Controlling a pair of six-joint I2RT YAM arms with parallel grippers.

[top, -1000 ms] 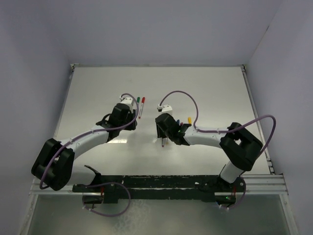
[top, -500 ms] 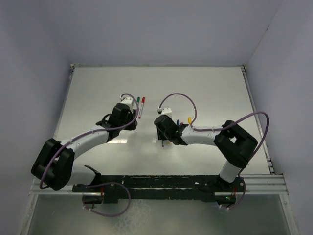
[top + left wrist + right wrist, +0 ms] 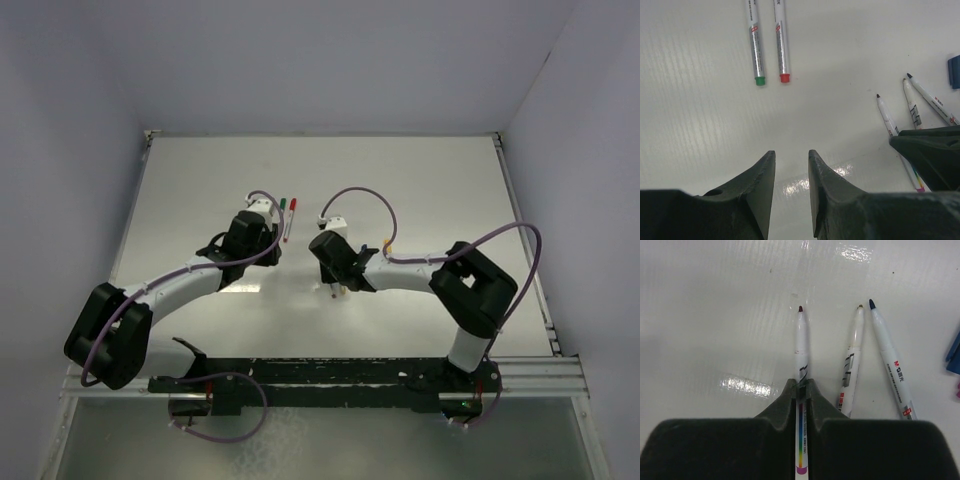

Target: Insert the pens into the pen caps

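The right claw (image 3: 800,390) is clamped on a dark-tipped pen (image 3: 801,340) lying flat on the white surface (image 3: 715,315), its bare tip pointing to 12 o'clock. At its 3 o'clock lie an uncapped yellow-tipped pen (image 3: 852,355) and a blue-tipped pen (image 3: 888,357), with a blue cap (image 3: 954,355) beyond them at the frame's edge. The left claw (image 3: 791,160) hangs with its jaws apart and empty; at its 12 o'clock a green pen (image 3: 756,47) and a red pen (image 3: 781,45) lie side by side, apparently finished. Three pens seem left to cap.
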